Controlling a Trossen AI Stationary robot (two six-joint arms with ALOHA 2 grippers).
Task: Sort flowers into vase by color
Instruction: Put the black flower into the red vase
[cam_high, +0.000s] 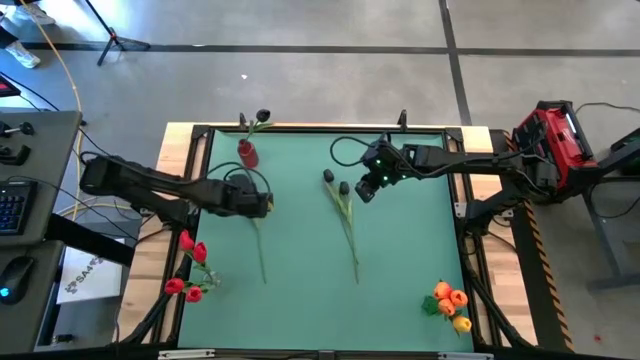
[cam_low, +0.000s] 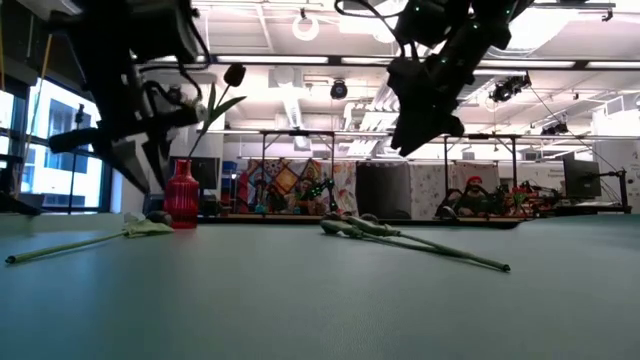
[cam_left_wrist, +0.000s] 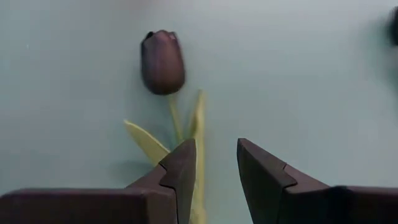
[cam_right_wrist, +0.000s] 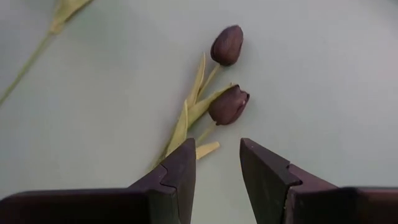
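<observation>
Three black tulips lie loose on the bench: one tulip under my left hand, at about 10 o'clock from centre, and a pair beneath my right hand, near 12 o'clock. One black bloom already stands in the red vase at 11 o'clock. Red flowers sit at 8 o'clock, orange ones at 5 o'clock, both apparently sorted. I judge the job mostly done; three black stems remain. My left hand hovers over its stem, fingers parted, nothing pinched. My right hand hangs raised, fingers parted, empty.
</observation>
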